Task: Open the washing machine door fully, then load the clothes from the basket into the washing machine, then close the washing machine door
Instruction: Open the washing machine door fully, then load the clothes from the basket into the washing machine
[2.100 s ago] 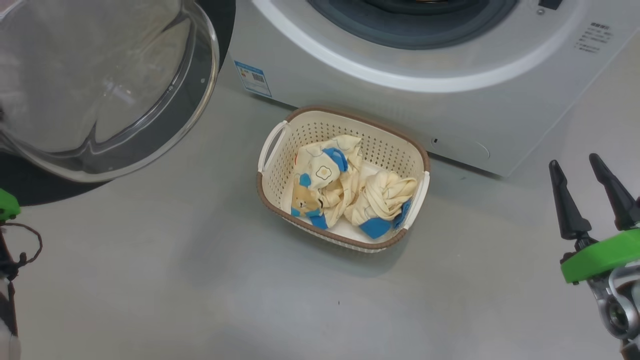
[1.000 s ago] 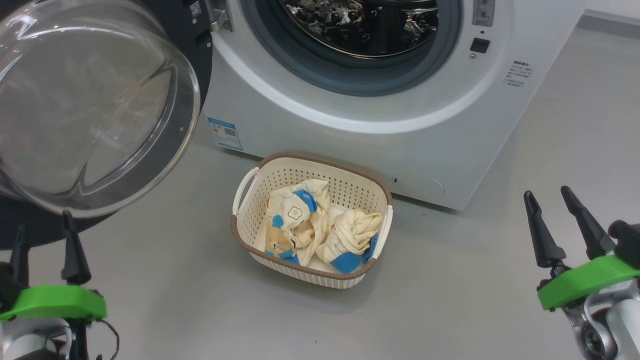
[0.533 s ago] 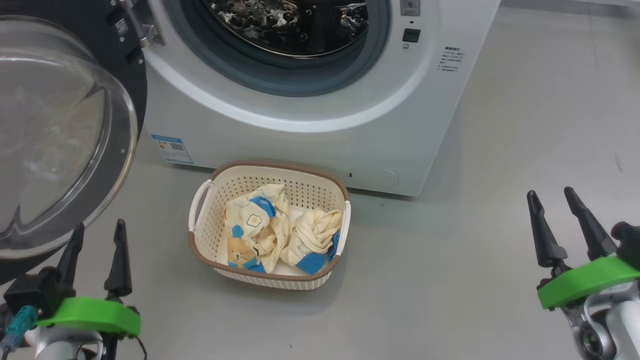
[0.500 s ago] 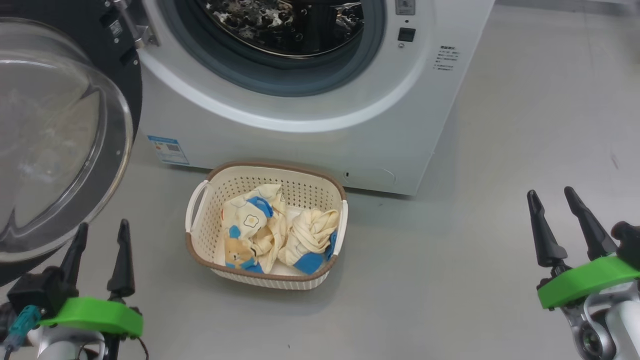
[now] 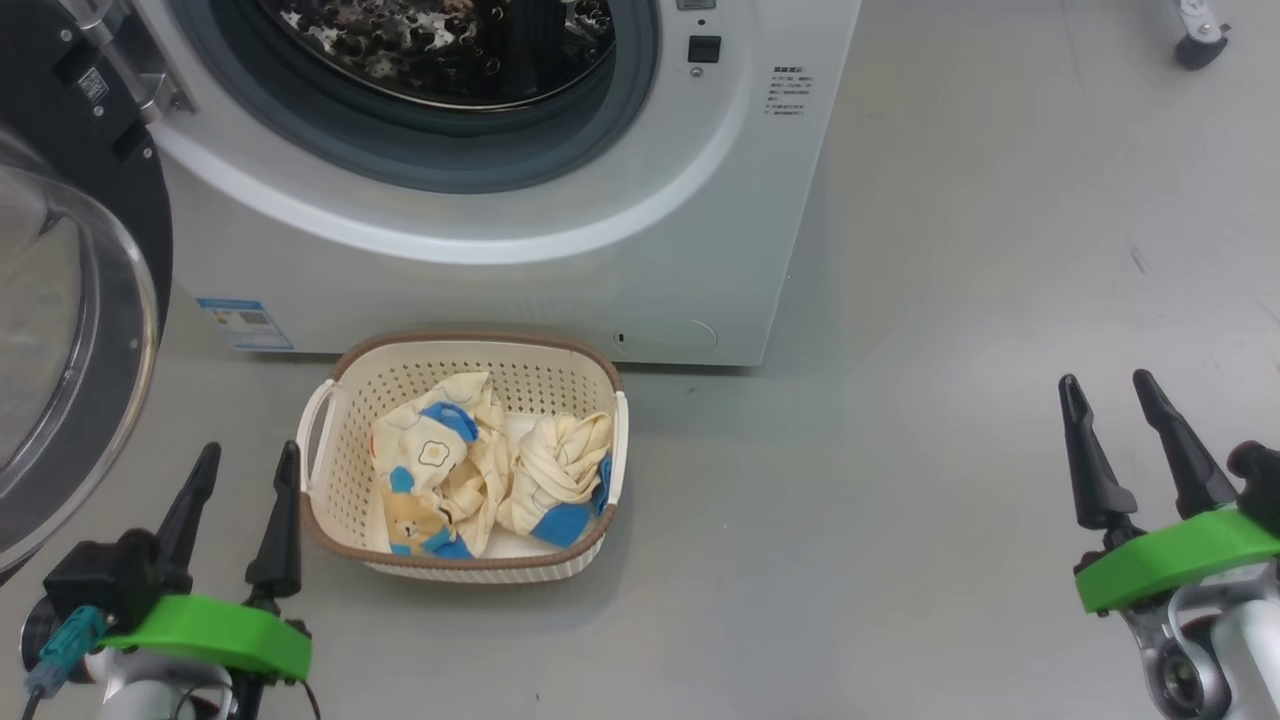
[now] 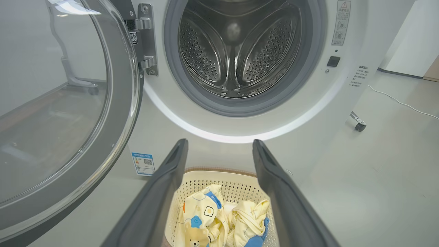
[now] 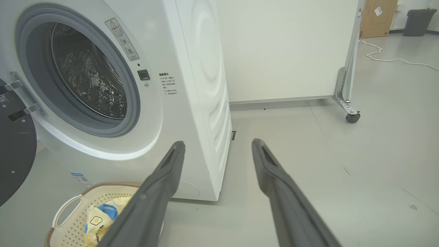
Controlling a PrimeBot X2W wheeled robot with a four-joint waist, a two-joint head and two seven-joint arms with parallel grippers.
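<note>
Door (image 5: pixel 70 330) open; clothes (image 5: pixel 470 480) lie in the basket (image 5: pixel 470 341) by the washer (image 5: pixel 500 290); left fingers (image 5: pixel 279 522) and right fingers (image 5: pixel 1088 462) spread, empty.

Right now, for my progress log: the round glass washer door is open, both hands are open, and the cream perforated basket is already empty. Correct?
No: the cream-white perforated plastic basket is not empty. The head view shows two cream-yellow garments with blue patches in it. The round black-ringed glass door, left hand and right hand are indeed open.
</note>
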